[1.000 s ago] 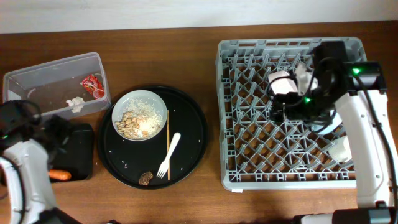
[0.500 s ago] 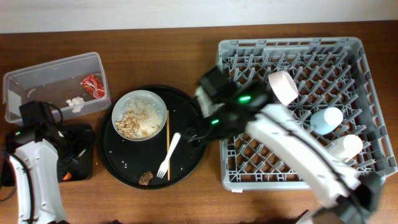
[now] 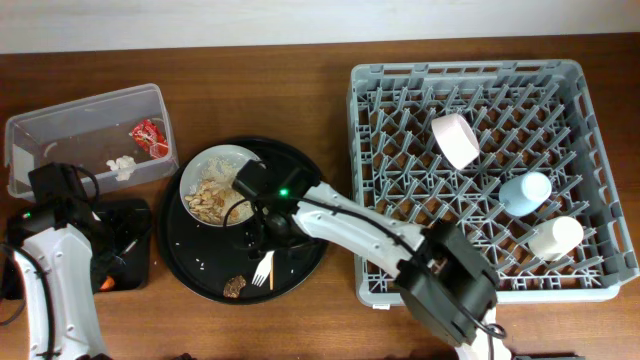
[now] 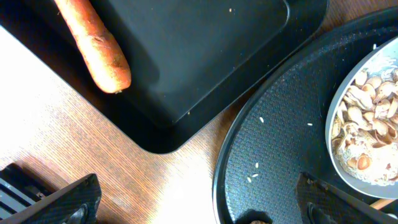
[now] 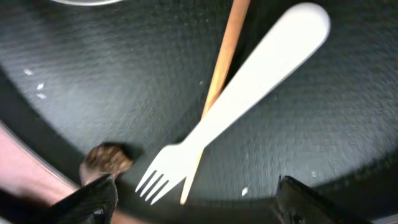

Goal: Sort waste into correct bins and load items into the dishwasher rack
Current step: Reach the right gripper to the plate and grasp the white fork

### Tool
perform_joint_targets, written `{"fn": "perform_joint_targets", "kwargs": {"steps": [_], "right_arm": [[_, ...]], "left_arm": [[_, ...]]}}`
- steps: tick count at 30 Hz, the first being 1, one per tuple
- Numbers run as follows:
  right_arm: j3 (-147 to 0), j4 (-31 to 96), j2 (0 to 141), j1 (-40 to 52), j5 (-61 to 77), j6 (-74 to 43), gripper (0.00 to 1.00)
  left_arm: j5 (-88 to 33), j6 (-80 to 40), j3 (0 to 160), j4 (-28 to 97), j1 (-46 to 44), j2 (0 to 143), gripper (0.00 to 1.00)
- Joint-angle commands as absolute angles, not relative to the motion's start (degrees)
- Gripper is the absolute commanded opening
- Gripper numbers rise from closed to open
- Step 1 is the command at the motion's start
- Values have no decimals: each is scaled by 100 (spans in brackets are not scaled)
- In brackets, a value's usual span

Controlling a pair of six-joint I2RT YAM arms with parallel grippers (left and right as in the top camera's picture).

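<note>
My right gripper (image 3: pixel 262 232) is open over the round black tray (image 3: pixel 310 215), and its wrist view shows its fingers (image 5: pixel 199 202) either side of the white plastic fork (image 5: pixel 236 99) tines. The small brown lump (image 5: pixel 107 158) lies by the left finger. The pale plate (image 3: pixel 215 185) holds beige food scraps. My left gripper (image 4: pixel 199 208) is open and empty above the table, between the shallow black tray (image 4: pixel 186 62) holding the orange carrot (image 4: pixel 93 46) and the round tray. The clear tub (image 3: pixel 60 130) holds the red wrapper (image 3: pixel 148 136) and white tissue (image 3: pixel 123 166).
The grey dishwasher rack (image 3: pixel 400 250) on the right holds a pinkish-white bowl (image 3: pixel 455 140), a light-blue cup (image 3: pixel 525 190) and a cream cup (image 3: pixel 555 238). A thin wooden stick (image 5: pixel 221 74) lies beside the fork. My right arm stretches across the rack's left edge.
My right arm has swung left from above the rack to the round tray and now hovers over the fork. The left arm shifted slightly over the black tray.
</note>
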State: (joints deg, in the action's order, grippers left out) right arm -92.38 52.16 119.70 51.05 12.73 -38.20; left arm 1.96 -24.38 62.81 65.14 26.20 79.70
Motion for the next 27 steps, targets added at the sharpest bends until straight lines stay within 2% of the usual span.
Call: {"fn": "perform_joint_targets", "kwargs": {"steps": [1, 5, 6, 20, 27], "right_arm": [[-9214, 5135, 12151, 5221, 825, -4327, 78], [-9214, 5094, 12243, 5251, 513, -4434, 62], [-9214, 5092, 12256, 5251, 506, -4449, 61], [-9214, 5033, 12637, 5374, 617, -4449, 61], [-9233, 5347, 12626, 5354, 615, -4447, 30]], "left_arm": [[279, -2351, 6302, 6512, 2644, 7894, 99], [274, -2353, 6302, 6514, 2644, 7894, 99], [274, -2351, 6302, 6514, 2644, 7894, 99], [257, -2353, 6302, 6514, 2644, 7894, 99], [259, -2351, 6298, 6512, 2644, 7894, 99]]}}
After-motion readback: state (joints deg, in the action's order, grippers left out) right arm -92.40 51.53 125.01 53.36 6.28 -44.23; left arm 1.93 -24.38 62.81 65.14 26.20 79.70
